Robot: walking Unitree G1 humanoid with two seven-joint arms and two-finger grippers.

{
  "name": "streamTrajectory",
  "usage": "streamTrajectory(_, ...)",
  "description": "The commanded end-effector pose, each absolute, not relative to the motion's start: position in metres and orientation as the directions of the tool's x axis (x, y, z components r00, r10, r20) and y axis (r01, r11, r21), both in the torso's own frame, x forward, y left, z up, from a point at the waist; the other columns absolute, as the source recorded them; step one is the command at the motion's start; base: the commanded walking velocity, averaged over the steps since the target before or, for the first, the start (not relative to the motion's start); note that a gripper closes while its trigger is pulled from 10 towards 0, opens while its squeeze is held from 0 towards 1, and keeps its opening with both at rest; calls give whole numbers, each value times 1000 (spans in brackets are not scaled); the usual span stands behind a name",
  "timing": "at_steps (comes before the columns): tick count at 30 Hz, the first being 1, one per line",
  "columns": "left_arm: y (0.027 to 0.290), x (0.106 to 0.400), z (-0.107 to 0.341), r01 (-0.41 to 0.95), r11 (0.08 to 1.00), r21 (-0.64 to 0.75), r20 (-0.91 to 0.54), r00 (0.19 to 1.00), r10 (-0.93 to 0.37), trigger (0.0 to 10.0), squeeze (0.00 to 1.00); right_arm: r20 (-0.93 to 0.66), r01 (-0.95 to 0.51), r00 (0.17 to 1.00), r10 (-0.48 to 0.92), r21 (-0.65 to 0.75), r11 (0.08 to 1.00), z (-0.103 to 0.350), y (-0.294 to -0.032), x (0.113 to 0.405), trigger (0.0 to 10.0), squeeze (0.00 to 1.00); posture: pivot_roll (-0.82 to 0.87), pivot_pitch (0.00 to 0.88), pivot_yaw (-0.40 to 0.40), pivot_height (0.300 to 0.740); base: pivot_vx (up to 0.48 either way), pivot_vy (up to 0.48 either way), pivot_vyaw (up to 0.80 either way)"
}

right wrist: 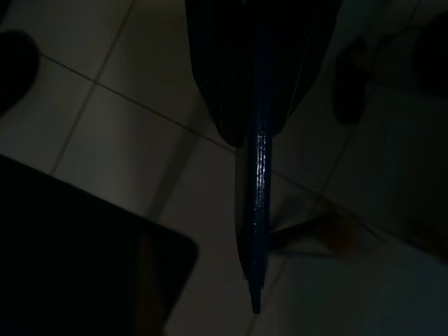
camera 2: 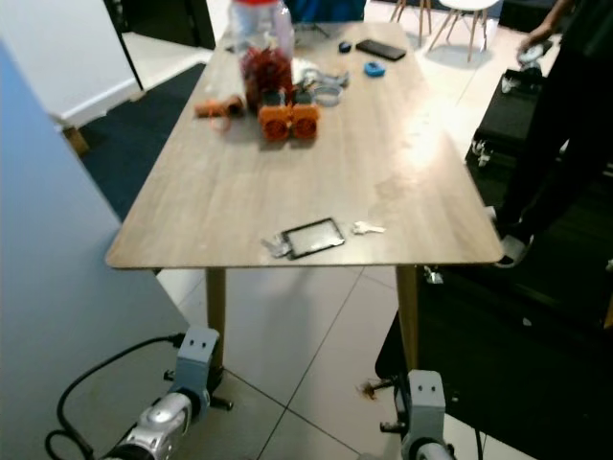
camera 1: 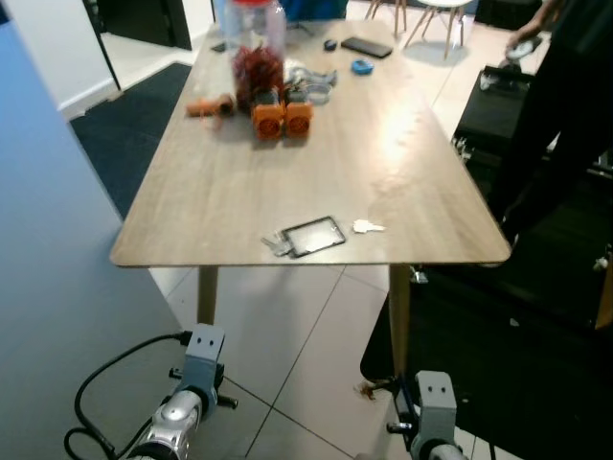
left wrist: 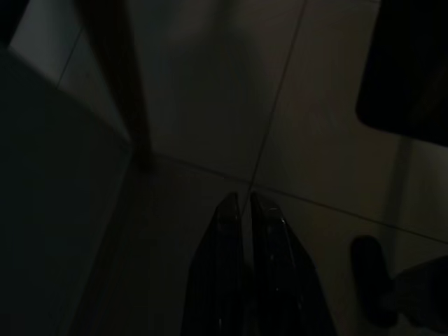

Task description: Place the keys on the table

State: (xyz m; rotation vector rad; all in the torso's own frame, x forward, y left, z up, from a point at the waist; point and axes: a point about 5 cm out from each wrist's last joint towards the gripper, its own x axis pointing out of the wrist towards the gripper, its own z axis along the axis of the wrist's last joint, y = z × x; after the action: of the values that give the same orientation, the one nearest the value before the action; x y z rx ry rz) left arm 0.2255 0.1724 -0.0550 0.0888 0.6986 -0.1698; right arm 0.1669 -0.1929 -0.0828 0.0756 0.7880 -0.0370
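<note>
While both arms hang low over the tiled floor, the keys (camera 1: 368,227) lie on the wooden table (camera 1: 239,182) near its near edge — just right of a card holder (camera 1: 312,237). Left gripper (left wrist: 241,206) — pressed closed, empty; right gripper (right wrist: 255,294) — closed on a long, thin blue object.

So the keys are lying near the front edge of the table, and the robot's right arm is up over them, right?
Not quite. The keys do lie near the front edge of the table, but the right arm hangs low below that edge, its right gripper pointing at the tiled floor. The left eye view and right wrist view show this.
</note>
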Motion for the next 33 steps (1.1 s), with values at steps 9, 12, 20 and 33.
streamTrajectory(9, 169, 227, -55, 194, 980, 40, -651, 749, -122, 10000, 0, -735, 72, 678, 0, 66, 995, -87, -192, 161, 10000, 0, 30, 53, -2, 740, 0, 0, 0)
streamTrajectory(12, 170, 225, -56, 190, 980, 54, -652, 750, -109, 10000, 0, -733, 73, 680, -3, 63, 995, -86, -193, 162, 10000, 0, 21, 59, 5, 740, 0, 0, 0)
streamTrajectory(20, 172, 213, -64, 229, 970, 77, -684, 720, -116, 10000, 0, -731, 96, 682, -18, 65, 993, -87, -193, 160, 10000, 0, 4, 62, 18, 740, 0, 0, 0)
streamTrajectory(33, 173, 214, -63, 172, 984, 52, -678, 729, -91, 10000, 0, -751, 101, 660, -28, 52, 994, -90, -197, 151, 10000, 0, -2, 59, 14, 740, 0, 0, 0)
